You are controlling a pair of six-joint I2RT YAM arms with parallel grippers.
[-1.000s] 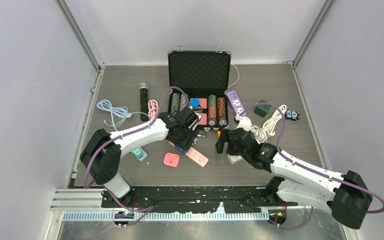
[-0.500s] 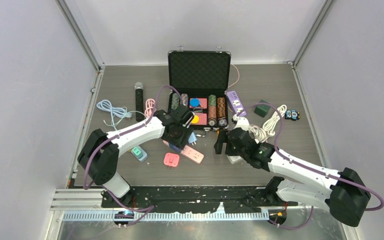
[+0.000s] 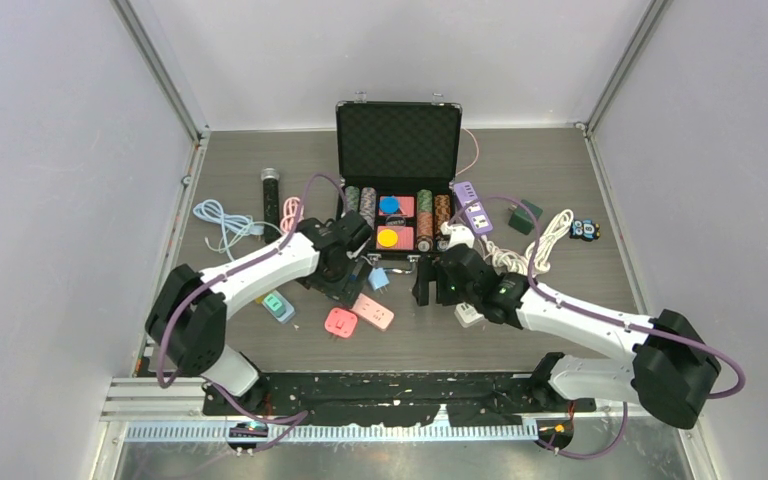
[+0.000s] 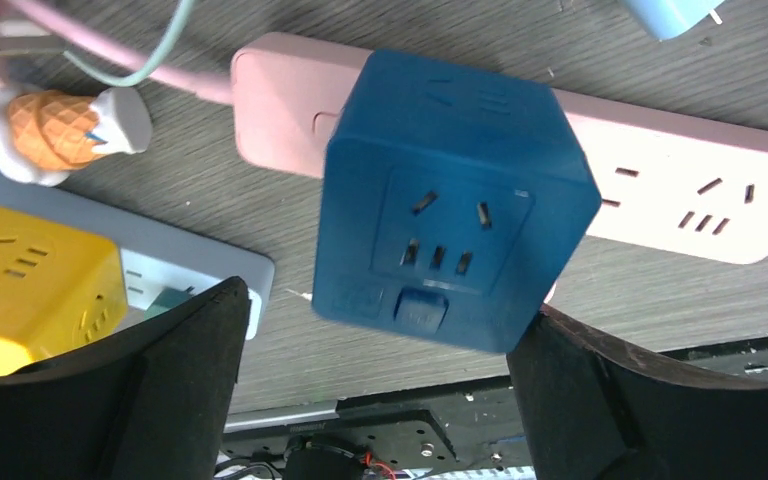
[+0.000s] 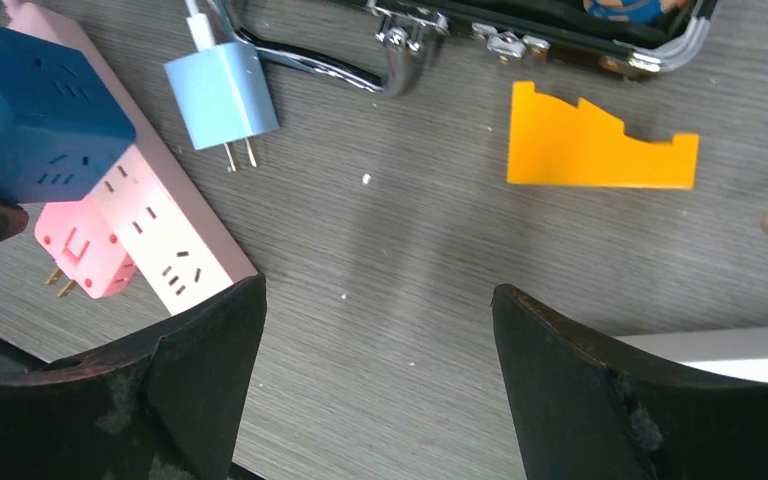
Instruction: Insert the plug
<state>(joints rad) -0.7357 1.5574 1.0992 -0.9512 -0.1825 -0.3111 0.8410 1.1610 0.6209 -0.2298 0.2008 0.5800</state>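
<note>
My main worry is pulling the left arm away. The left gripper (image 4: 378, 312) has its fingers spread wide on either side of the blue cube adapter (image 4: 455, 200) and grips nothing that I can see. One finger looks close to the cube's lower corner, though. A crooked lift could snag the cube and rock it off the pink power strip (image 4: 680, 195), where it sits at the cord end and looks seated. The strip lies loose on the table (image 5: 410, 250), so it could skid as well. The right gripper (image 5: 375, 300) hangs wide open and empty, with the light-blue charger (image 5: 222, 95) just beyond it, easily nudged. Compared with 1 second ago, both arms have swung left, the strip has slid left with them, and the black microphone (image 3: 268, 190) has shifted left too.
</note>
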